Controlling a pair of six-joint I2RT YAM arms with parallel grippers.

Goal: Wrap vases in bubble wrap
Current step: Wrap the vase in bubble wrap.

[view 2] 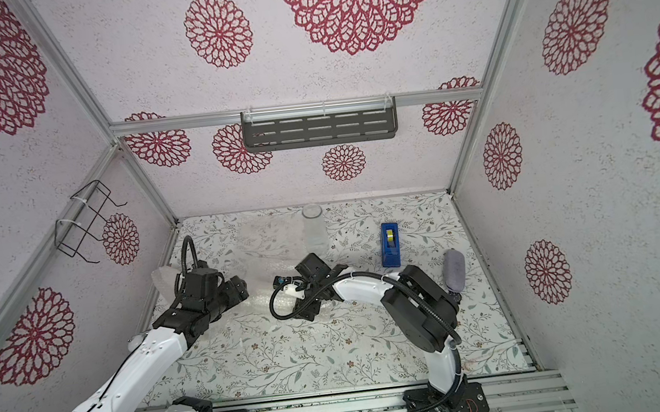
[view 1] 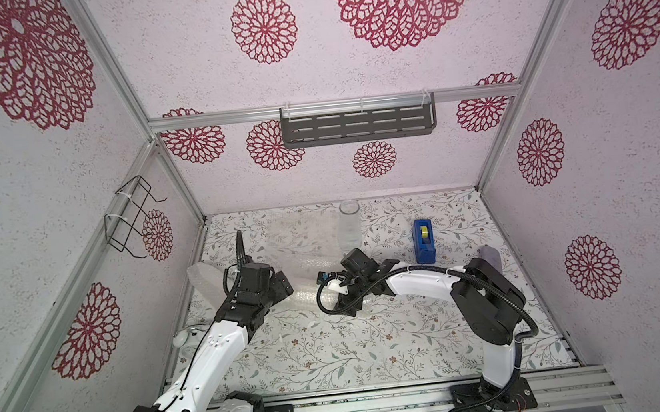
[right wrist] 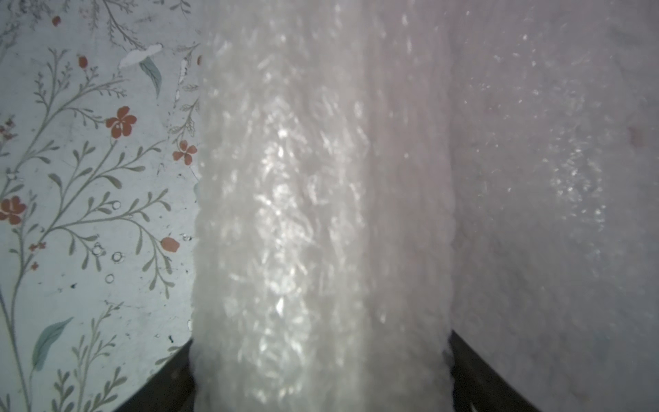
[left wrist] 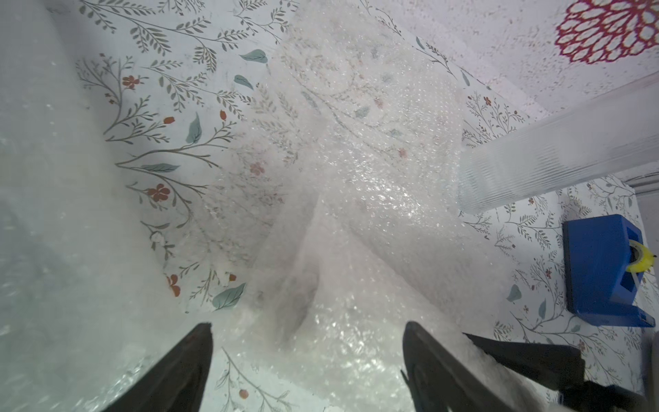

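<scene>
Top views: high at 6 o'clock, looking down toward 12 o'clock.
Left wrist: behind my left tool (left wrist: 306, 326), facing 2 o'clock.
Right wrist: hard against bubble wrap (right wrist: 321, 214).
Shared: bubble wrap.

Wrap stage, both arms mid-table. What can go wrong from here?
1. The left tool is open, and no tape shows on the wrapped roll held in the right tool; it may unroll. The tape dispenser stands apart.
2. The loose sheet lies beside the upright glass vase; dragging it could tip the vase.
</scene>
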